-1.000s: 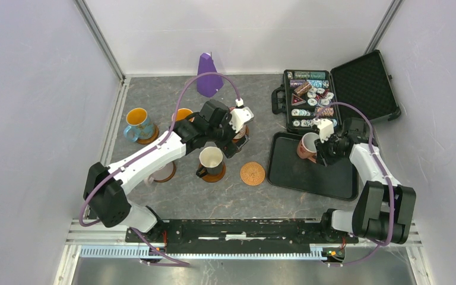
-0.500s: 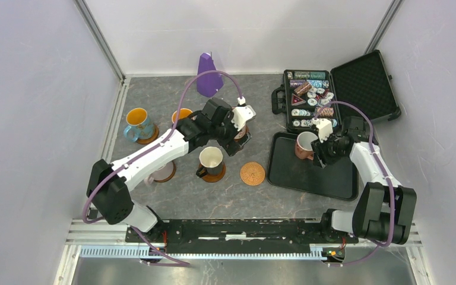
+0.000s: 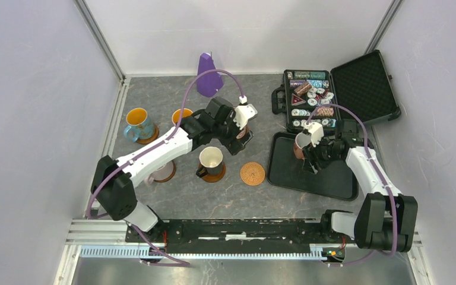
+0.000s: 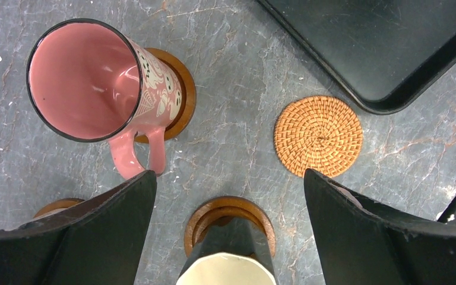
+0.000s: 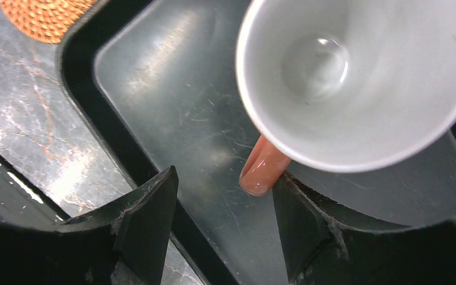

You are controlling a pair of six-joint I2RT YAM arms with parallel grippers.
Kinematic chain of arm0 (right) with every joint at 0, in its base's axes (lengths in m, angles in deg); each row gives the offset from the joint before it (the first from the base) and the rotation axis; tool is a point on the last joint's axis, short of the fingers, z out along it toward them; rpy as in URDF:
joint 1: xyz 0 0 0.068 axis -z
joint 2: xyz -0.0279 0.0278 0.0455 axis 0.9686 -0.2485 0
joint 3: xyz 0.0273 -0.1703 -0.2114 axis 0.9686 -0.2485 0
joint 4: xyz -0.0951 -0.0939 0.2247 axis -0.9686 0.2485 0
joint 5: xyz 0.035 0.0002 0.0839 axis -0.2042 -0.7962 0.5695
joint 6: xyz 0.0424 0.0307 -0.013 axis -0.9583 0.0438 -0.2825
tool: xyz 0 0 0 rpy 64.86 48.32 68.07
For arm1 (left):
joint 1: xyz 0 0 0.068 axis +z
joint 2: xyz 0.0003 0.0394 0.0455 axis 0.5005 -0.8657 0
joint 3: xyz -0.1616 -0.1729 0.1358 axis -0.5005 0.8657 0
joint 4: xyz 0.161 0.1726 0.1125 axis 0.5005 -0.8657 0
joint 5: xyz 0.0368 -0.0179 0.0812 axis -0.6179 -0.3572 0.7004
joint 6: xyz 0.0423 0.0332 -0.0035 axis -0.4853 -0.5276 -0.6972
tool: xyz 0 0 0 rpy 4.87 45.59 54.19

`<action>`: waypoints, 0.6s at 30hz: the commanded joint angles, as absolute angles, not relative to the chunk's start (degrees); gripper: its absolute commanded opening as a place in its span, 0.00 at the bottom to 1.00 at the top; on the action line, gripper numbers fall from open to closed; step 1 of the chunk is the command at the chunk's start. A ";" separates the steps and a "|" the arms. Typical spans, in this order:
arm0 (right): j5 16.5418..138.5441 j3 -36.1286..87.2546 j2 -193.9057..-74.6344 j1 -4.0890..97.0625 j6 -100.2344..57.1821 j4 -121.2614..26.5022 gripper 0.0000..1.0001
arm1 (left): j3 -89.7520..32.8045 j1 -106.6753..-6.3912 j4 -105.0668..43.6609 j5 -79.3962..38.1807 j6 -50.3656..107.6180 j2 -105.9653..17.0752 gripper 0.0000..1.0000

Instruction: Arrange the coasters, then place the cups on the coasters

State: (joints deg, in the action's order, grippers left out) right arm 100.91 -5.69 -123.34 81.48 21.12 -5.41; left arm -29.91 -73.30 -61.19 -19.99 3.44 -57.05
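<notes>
Left claw [image 4: 228, 178] is wide open near the bumpy woven round coaster [image 4: 318, 136]. Right claw [image 5: 224, 177] is partly open by the smooth mug [image 5: 356, 77] on a shiny black tray [image 5: 172, 95].

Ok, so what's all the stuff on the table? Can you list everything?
blue mug: one, yellow inside, far left, on a coaster
orange-inside mug: one, partly behind the left arm
pink mug: one, on a coaster, near the left gripper
dark mug: one, cream inside, middle, on a coaster
pale mug: one, mostly hidden under the left arm
tray mug: one, white inside, reddish handle
brown coasters: at least four, under mugs
woven coaster: one, orange, bare
tray: one, black, right
poker chip case: one, black, open
purple cone: one, back
left gripper: open, holding nothing
right gripper: jaws apart around the tray mug's handle
</notes>
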 commanded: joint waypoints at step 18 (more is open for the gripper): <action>108.44 -1.04 -119.15 84.34 30.31 4.64 0.83 | -42.26 -80.81 -58.33 -14.36 16.48 -66.57 1.00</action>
State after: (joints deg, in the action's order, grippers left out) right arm 107.44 -5.25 -120.50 79.47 24.36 -0.32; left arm -38.02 -77.58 -60.49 -18.08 13.23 -64.39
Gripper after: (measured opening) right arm 0.826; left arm 0.996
